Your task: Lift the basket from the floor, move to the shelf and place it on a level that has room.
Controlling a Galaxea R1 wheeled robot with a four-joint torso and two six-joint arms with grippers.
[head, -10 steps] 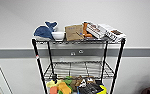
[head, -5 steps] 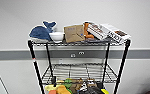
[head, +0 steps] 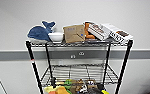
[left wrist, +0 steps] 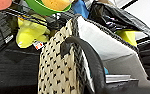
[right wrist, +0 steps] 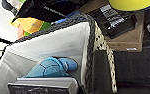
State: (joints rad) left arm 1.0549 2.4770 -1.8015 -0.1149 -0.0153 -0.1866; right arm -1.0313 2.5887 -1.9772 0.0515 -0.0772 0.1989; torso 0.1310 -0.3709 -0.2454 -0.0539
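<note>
The basket shows very close in both wrist views. In the left wrist view I see its cream woven side (left wrist: pixel 58 67) and a dark looped handle (left wrist: pixel 91 60). In the right wrist view its white lining (right wrist: pixel 53 42) holds a blue soft toy (right wrist: pixel 51 67) and a book (right wrist: pixel 43 85). In the head view the shelf (head: pixel 34 67), a black wire rack, stands right ahead against a pale wall. Its second level (head: pixel 78 73) is bare wire grid. The dark floor (right wrist: pixel 136 65) lies below the basket.
On the top tier sit a blue whale plush (head: pixel 41 31), a white bowl (head: pixel 56 37), a brown paper bag (head: pixel 74 33) and boxes (head: pixel 116 33). Colourful toys (head: pixel 73 87) crowd the tier under the bare one. A cardboard box (right wrist: pixel 126 37) lies beside the basket.
The rack has grown slightly larger in the head picture, so the camera has moved a little. The things on the rack keep their places.
</note>
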